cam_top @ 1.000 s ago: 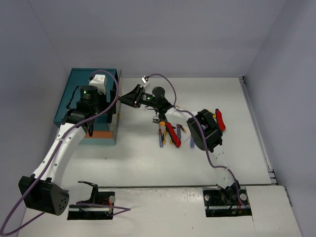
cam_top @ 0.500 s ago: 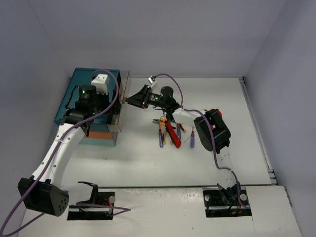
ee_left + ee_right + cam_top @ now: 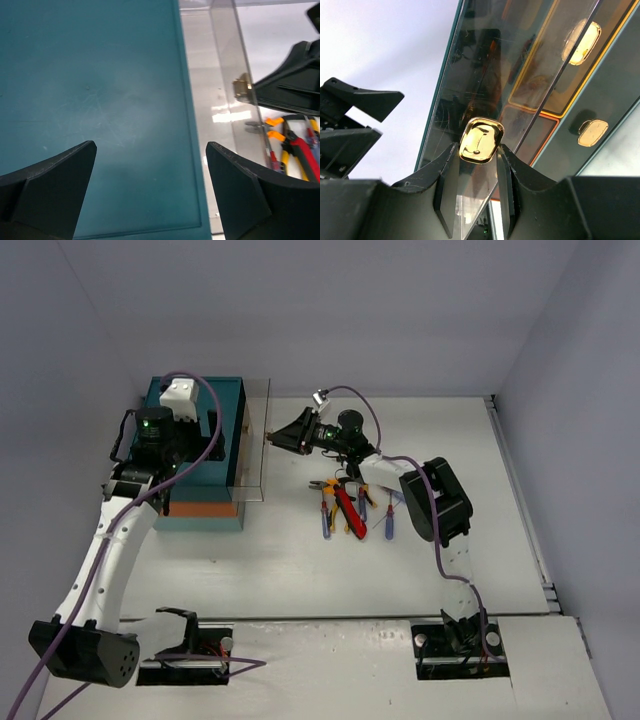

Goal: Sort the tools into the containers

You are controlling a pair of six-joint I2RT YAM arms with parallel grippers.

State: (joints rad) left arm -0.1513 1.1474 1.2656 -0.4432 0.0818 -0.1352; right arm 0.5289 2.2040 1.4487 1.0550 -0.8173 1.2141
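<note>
1. The step in hand looks like drawing the clear top drawer (image 3: pixel 255 445) out of the teal chest (image 3: pixel 222 408); the right gripper (image 3: pixel 477 155) pinches the drawer's brass knob (image 3: pixel 481 140), one pad on each side.
2. Pull level and straight away from the chest's front; the knob looks small and glossy, so a skewed pull could slip the pads off.
3. The left gripper (image 3: pixel 150 155) hangs over the chest's top, jaws spread wide, holding nothing; pressing down there might keep the chest from sliding.
4. The tools (image 3: pixel 345 502) lie heaped to the right of the chest, beyond the drawer's front, not touching it.
5. The white table (image 3: pixel 300 560) runs around the chest; plain pale walls (image 3: pixel 300 310) rise behind and beside it.
</note>
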